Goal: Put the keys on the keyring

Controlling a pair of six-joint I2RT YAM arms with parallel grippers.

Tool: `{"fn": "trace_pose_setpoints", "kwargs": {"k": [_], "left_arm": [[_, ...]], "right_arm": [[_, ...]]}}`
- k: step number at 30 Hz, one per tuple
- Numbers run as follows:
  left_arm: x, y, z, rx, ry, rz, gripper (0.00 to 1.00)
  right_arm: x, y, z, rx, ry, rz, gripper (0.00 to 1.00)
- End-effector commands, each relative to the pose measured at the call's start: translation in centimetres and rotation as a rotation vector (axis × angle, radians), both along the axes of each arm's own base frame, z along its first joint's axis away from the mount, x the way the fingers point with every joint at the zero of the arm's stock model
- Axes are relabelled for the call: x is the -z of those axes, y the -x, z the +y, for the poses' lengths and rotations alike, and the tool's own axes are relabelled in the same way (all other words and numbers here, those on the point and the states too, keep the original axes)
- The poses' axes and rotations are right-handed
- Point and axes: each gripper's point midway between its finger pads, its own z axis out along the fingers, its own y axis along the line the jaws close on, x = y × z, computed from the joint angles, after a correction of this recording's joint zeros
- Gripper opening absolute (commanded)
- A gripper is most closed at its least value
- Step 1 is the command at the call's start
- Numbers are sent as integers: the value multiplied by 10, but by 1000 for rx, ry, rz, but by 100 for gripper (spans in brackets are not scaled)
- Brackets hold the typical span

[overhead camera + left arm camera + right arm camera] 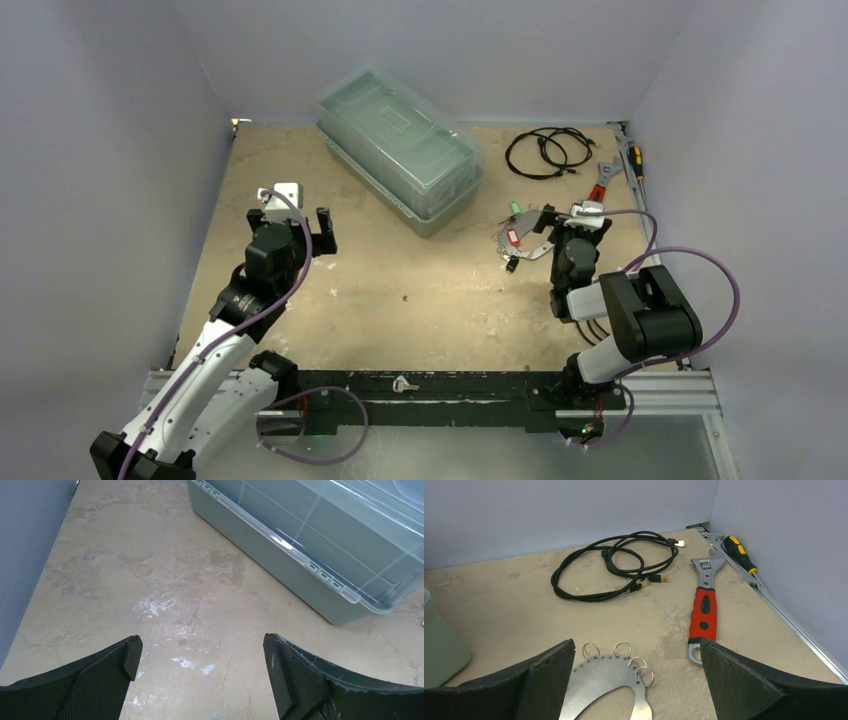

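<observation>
You're at the reach: right gripper [636,652], jaws apart, hovers over the keyring [606,690]; left gripper [200,652], also apart, idles left. Next, pinch the red-tagged key [514,237] cleanly.

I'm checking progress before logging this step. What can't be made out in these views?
Keys: top view, too small to tell whether they're on the keyring; outside both wrist views.
Keyring: right wrist view, near part cut off by bottom edge; top view, partly covered by right end effector.
Box contents: top and left wrist views, blurred by translucent lid.
</observation>
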Motion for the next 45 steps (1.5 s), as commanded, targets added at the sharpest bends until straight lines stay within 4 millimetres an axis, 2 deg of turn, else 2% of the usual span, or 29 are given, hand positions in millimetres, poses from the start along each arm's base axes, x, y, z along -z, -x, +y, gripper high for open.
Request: {"fn": "trace_pose_setpoints", "kwargs": {"k": [1,9,13,17,20,24,26,28,29,32,34,37,41,45], "left_arm": [[-13,-3,0,-14,29,-33,96],[-13,-1,-5,19,40,-32,99],[4,3,-41,239,30,25,99],[11,6,-71,382,81,85,99],[20,12,-84,418,147,180,96],[52,32,-95,443,197,415,88],[61,40,-104,454,242,492,85],[68,47,-110,450,275,536,82],[71,50,-111,429,291,550,81],[80,57,-116,377,296,572,78],[92,67,-125,358,292,606,71],[115,87,-139,329,274,679,67],[132,122,-162,340,216,740,59],[152,167,-185,416,114,808,52]], "right_arm": [[-14,-3,3,-13,-14,-51,99],[-13,-4,4,-14,-13,-48,99],[-14,-4,4,-15,-14,-50,99],[-10,-3,-10,63,-62,-41,99],[-13,1,-14,86,-25,-43,99],[-19,1,-12,71,-17,-56,99],[-21,2,-11,70,-14,-58,99],[-28,-1,-17,153,-9,-3,99],[-56,-9,-14,167,-45,-22,99],[-73,-15,-2,157,-242,43,99],[-77,-12,9,115,-291,93,99],[-79,-4,24,77,-411,100,99],[-65,8,33,61,-422,201,99],[-65,17,42,11,-443,229,99]]}}
